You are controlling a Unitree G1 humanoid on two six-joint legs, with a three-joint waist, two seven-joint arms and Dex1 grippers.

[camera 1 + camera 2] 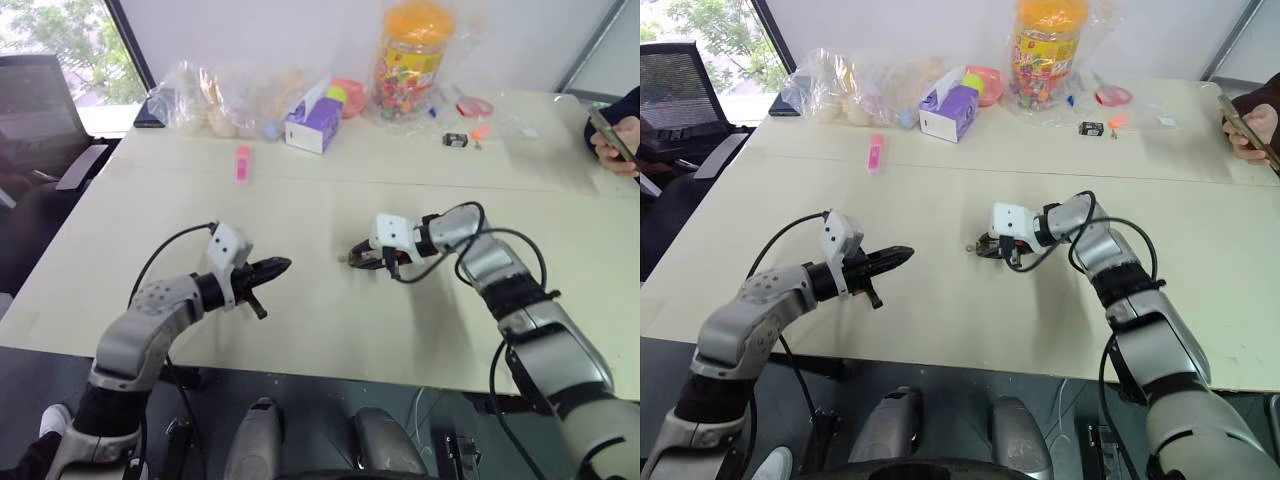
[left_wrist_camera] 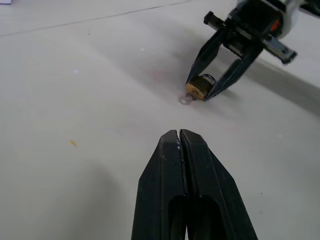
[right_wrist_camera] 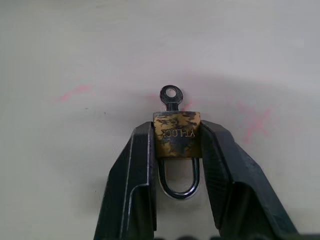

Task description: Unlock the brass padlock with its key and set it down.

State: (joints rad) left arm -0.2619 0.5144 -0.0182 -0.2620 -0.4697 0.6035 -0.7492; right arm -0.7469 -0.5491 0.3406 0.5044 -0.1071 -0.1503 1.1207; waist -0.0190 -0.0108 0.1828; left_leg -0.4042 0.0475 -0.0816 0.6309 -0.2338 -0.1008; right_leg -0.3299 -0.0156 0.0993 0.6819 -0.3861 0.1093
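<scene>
I have the right claw clamped across the body of the brass padlock, one finger on each flat side, low on the counter near its middle. That sideways grip is deliberate as I read it: it leaves both ends free. The silvery shackle loops back between the fingers toward the wrist, and it looks seated in the body, so I judge the lock not yet opened. The key sticks out of the far end, its round bow pointing away from the claw and lying just over the counter surface.

The left claw hangs a little above the counter, well apart from the padlock, with its two fingers pressed tight together and nothing between them. It points across toward the key end, which is why I think the right arm presents the lock this way: the bow faces the free arm.

My judgement is that the next move needs the left claw to open, take that small bow and twist. The bow is thin and close to the counter, so a slip is likely.
</scene>
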